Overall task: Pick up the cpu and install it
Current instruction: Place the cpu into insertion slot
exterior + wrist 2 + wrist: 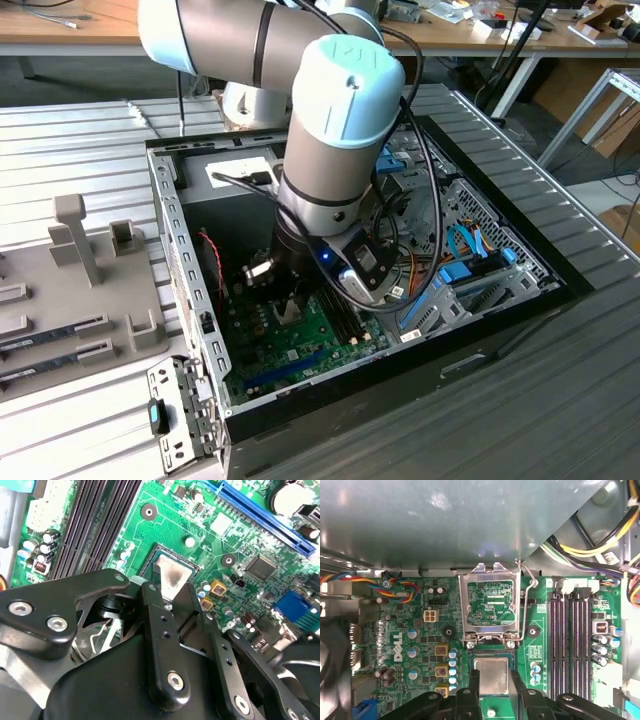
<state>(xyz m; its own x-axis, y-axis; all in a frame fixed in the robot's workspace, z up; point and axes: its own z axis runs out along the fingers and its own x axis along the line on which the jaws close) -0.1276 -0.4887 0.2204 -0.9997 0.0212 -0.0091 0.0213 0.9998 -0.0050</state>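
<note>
One cpu lay within socket; gripper was closing on its two opposite edges. One retention frame stood hinged open alongside. Four memory slots near; clearance tight.

The silver-topped, smudged square cpu lies flat in the open socket.

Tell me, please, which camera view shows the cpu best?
The first wrist view: nearly the whole silver top of the cpu faces the camera, beside the raised socket frame. In the second wrist view the gripper covers part of it. In the exterior view the arm stands over that part of the motherboard.
</note>
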